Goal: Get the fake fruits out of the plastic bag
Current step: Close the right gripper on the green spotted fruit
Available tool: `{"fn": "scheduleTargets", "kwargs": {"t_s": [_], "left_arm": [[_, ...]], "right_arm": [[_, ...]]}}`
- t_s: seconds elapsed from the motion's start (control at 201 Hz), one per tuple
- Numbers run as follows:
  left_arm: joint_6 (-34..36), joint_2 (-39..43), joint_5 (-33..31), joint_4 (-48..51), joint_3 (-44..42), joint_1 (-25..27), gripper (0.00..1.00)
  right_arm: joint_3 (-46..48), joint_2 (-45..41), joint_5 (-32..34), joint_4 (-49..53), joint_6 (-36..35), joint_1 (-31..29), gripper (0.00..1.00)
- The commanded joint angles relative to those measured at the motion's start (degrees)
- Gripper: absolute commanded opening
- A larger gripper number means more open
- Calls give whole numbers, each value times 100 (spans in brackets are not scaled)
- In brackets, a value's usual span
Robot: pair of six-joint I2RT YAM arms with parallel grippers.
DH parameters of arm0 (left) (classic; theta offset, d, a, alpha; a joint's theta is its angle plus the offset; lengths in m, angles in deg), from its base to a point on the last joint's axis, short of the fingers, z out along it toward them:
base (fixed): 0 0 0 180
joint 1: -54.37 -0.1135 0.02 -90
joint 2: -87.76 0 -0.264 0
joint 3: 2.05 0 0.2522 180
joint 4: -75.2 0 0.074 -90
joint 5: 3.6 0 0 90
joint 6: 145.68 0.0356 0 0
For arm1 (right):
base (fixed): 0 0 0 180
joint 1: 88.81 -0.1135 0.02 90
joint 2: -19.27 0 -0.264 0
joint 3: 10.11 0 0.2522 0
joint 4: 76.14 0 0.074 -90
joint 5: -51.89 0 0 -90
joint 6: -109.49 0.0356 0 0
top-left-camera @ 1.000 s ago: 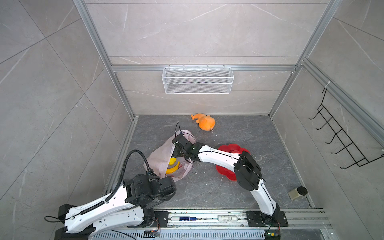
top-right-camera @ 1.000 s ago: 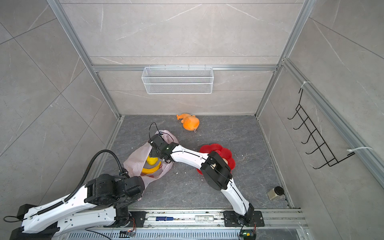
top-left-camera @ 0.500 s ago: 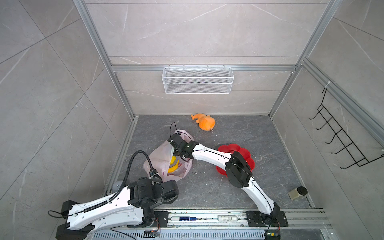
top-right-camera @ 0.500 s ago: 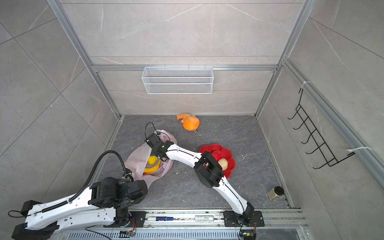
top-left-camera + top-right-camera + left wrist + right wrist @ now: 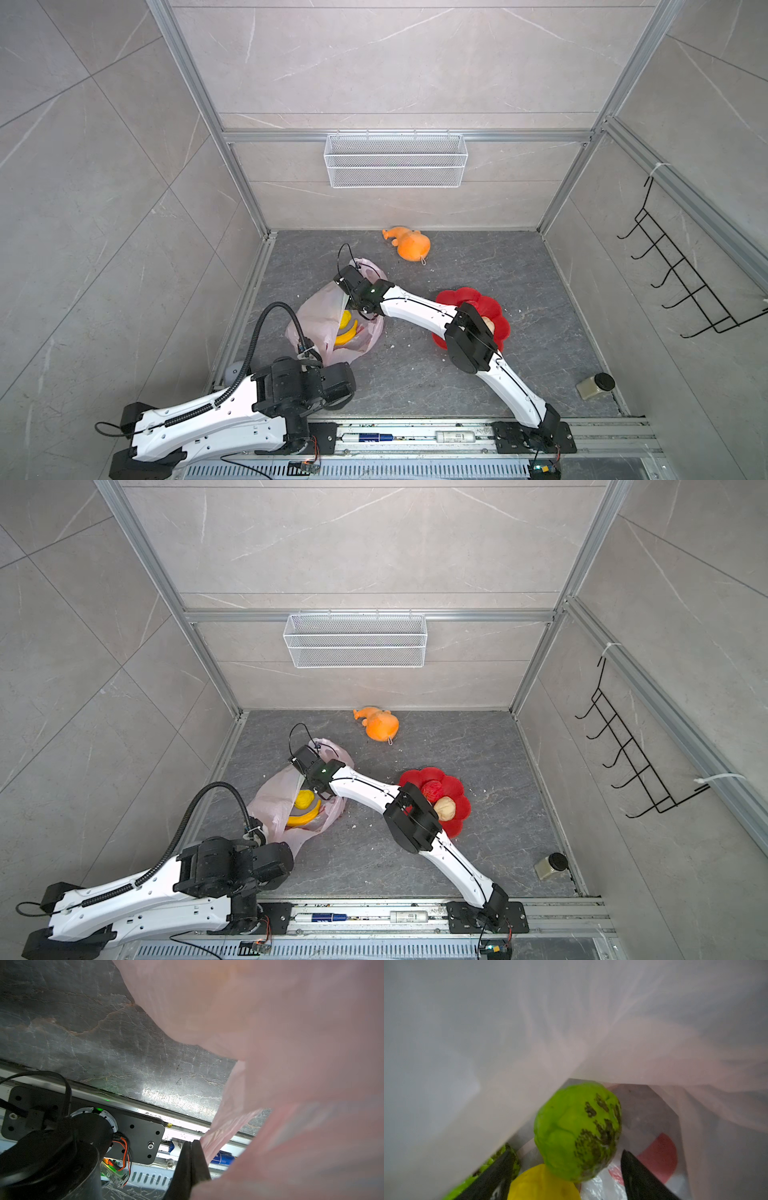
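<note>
Nearest the front rail (image 5: pixel 415 436), the left gripper (image 5: pixel 192 1144) is clenched on a gathered end of the plastic bag (image 5: pixel 320 316). The bag lies on the floor (image 5: pixel 415 374), its long axis running away from the rail and leaning rightward. Inside it, the banana (image 5: pixel 305 816) lies roughly left-to-right beside a yellow ball (image 5: pixel 304 799). Farther in, the right gripper (image 5: pixel 565 1152) has its jaws spread either side of a green ball (image 5: pixel 571 1126).
</note>
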Motion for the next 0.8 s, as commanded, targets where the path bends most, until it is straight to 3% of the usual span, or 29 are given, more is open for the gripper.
{"fn": "scheduleTargets", "kwargs": {"t_s": [0.0, 0.393, 0.792], "left_arm": [[-68, 42, -68, 20, -35, 53, 0], [-48, 121, -94, -31, -88, 74, 0], [-61, 85, -121, -104, -105, 84, 0]], "right_arm": [[-221, 230, 41, 144, 188, 80, 84], [-634, 684, -45, 218, 340, 163, 87], [-496, 658, -88, -31, 297, 198, 72]]}}
